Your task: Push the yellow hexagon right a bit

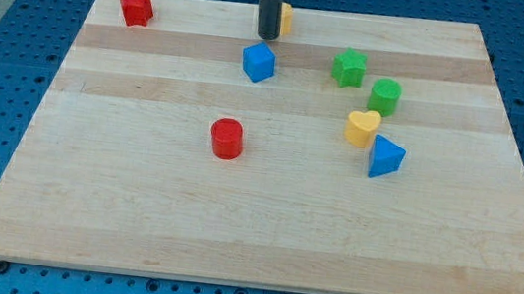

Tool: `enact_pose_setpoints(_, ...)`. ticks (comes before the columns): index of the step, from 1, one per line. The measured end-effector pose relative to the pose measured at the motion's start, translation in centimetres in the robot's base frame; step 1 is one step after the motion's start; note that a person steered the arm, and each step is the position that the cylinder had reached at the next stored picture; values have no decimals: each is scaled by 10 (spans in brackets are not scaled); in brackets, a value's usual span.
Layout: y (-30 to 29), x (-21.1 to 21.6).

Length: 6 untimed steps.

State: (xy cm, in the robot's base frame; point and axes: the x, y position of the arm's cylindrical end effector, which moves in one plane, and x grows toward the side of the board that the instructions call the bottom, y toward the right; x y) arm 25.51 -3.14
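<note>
Beside yellow hexagon's left: my tip.

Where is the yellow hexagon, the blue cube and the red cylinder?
yellow hexagon (286,17): camera view, its visible right edge beside the rod.
blue cube (259,63): camera view, its front face.
red cylinder (227,138): camera view, its side wall.

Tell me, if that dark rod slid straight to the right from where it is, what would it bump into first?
My tip would meet the yellow block first; it sits just right of the rod, mostly hidden behind it. Whether they already touch is unclear.
</note>
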Motion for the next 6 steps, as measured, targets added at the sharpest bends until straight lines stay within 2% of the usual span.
enact_pose_setpoints(2,-27,-2)
enact_pose_setpoints(4,-27,-35)
enact_pose_setpoints(6,-8,-38)
